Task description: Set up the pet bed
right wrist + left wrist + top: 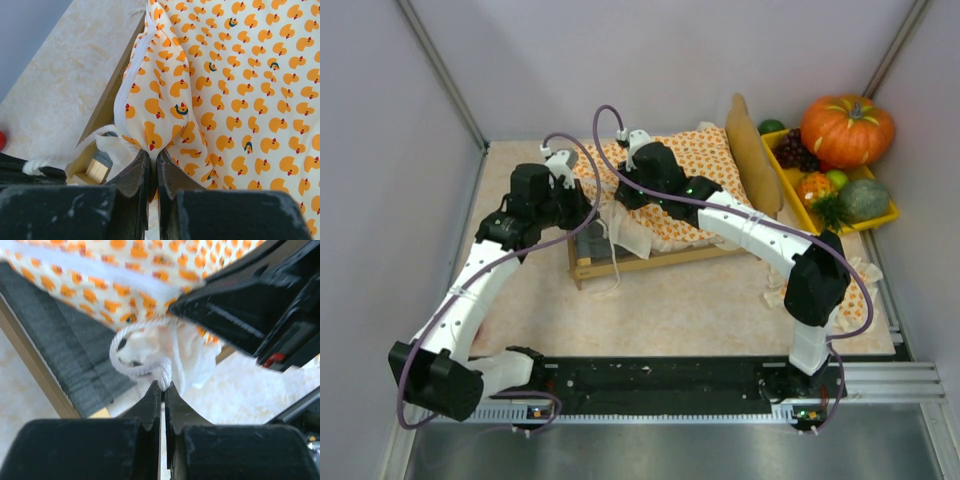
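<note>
Orange-printed bedspread point(240, 100) over pet bed point(620, 265) at frame centre, right hand point(153, 159) clamped on its edge, left hand point(163, 389) pinched shut on white cord point(131, 367), lower centre.

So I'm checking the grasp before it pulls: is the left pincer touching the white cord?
Touching. The left wrist view shows the left pincer shut, with the white cord nipped between its fingertips.
</note>
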Available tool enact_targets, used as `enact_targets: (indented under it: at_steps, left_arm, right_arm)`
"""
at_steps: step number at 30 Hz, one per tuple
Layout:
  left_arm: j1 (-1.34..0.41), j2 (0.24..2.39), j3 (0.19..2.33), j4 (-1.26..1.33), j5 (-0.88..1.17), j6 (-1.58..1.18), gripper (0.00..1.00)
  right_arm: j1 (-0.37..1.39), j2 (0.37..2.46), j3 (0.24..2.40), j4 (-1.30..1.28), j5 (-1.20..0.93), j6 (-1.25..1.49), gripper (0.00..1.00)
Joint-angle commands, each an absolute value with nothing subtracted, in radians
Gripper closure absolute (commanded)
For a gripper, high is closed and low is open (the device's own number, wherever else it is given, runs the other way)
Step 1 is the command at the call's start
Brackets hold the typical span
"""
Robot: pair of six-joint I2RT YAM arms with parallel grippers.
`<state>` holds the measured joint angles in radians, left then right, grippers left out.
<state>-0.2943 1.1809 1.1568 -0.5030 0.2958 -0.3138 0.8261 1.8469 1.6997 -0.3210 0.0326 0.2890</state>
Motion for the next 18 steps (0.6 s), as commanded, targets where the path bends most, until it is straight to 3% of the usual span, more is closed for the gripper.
enact_targets:
  at_steps: [1, 18]
  left_arm:
    - [-0.295, 1.198, 1.147, -0.646, 0.336, -0.255, 1.00]
    - [-0.295, 1.333, 1.077, -0.577, 0.321, -0.279, 1.00]
  right_arm:
    - [0.819, 1.784, 1.700, -0.278, 0.049, 0.287, 1.00]
    - [0.819, 1.789, 1.698, -0.278, 0.048, 0.287, 1.00]
